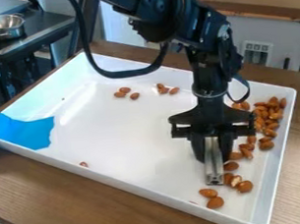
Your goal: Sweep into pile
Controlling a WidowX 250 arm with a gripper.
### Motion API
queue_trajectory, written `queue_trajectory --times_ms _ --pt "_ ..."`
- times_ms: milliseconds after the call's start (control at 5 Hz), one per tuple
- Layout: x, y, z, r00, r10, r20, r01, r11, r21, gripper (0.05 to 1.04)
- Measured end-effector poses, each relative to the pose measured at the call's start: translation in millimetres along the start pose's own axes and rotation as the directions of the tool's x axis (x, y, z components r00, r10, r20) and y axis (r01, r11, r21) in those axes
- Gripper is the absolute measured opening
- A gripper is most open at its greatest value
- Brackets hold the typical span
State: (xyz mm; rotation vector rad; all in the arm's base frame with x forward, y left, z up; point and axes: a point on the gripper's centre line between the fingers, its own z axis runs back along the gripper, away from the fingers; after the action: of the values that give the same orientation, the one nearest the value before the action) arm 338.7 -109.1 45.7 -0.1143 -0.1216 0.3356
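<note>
In the right part of the view, can see a black gripper point(213, 154), at the lower end of the black arm point(209, 74), pointing down over a wide white tray point(129, 150). With the jaws, pinching a narrow metal strip point(213, 165) from its left and right side, in an almost upright position. Close above or on the tray's floor, the foot of this strip; cannot tell touching from hovering.

Inside the tray, along its right wall, a long, loose pile of brown almonds point(272, 115), partly one on another, spreading from the far right corner toward the gripper. Just to the right of the strip's foot, a small group of almonds point(235, 179), and a little nearer to the camera, two more almonds point(215, 203), touching or nearly touching. Well apart from the pile, toward the far wall, two little groups: one at the left point(126, 90) and one at the right point(168, 89). Near the front wall, toward the left, one small brown piece point(83, 164).

Over the left corner of the tray, a bright blue cloth point(32, 131). Under the tray, a brown wooden desk point(120, 200). Above the tray's far part, a black cable point(113, 75) in a hanging loop. At the upper left, on a dark counter point(46, 27), a shiny metal pot point(5, 32).
</note>
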Motion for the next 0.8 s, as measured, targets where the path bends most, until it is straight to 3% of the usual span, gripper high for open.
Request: queue_trajectory --times_ms 400,600,800 --pt "26.6 -6.9 -2.1 0.991 0.137 0.013 -0.136 0.990 -0.048 0.381" --pt "24.6 13.3 4.8 0.991 0.130 -0.034 -0.132 0.989 -0.065 0.381" --pt "35.4 60.1 33.1 0.993 0.100 -0.059 -0.105 0.990 -0.097 0.381"
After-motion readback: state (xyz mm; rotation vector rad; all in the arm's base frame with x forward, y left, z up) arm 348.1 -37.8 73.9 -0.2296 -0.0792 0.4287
